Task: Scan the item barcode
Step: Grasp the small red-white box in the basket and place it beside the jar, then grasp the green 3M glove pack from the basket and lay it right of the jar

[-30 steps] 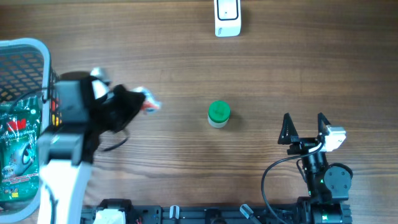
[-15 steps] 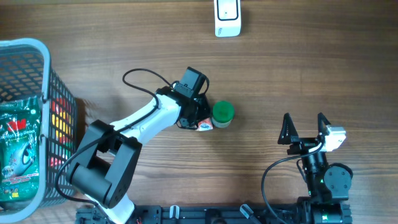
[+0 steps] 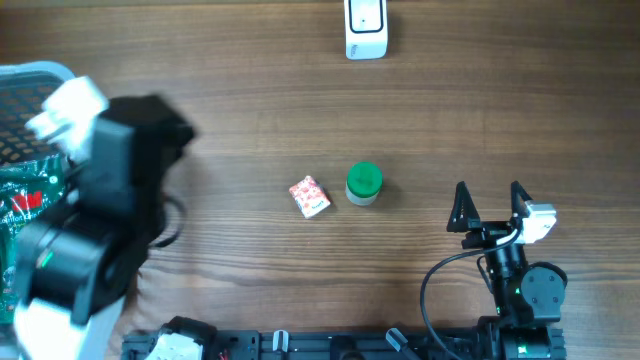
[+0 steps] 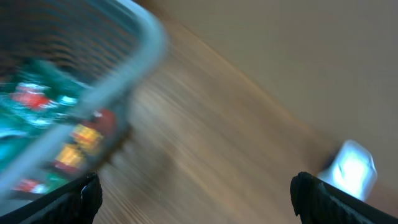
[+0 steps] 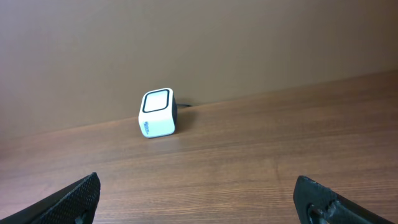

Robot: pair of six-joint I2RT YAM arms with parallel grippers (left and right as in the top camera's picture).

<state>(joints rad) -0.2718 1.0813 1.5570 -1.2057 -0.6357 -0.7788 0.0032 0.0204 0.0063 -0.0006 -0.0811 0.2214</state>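
overhead, items: the small red-and-white packet [image 3: 309, 196] lies on the table [image 3: 250, 110] about mid-frame, just beside a green-lidded jar [image 3: 363, 183]. Nothing's holding either one, and this is the only view that shows them.
overhead, scanner: the white scanner [image 3: 366, 28] is up at the far edge, well apart from the packet.
overhead, left arm: the left arm [image 3: 105, 190] is one big blur over by the basket [image 3: 40, 72], which has a green bag [image 3: 25, 205] in it. Can't make out its fingers here.
overhead, right arm: the right gripper [image 3: 491, 198] sits near the front edge, pointing toward the far side, jaws spread wide and empty.
left wrist: pretty smeared, but the left gripper [image 4: 196, 193] has its tips in the two bottom corners, wide apart with nothing between. Basket rim at left, scanner a white smudge at right.
right wrist: low, level look across the table at the scanner's side and top face. Fingertips out at the corners.
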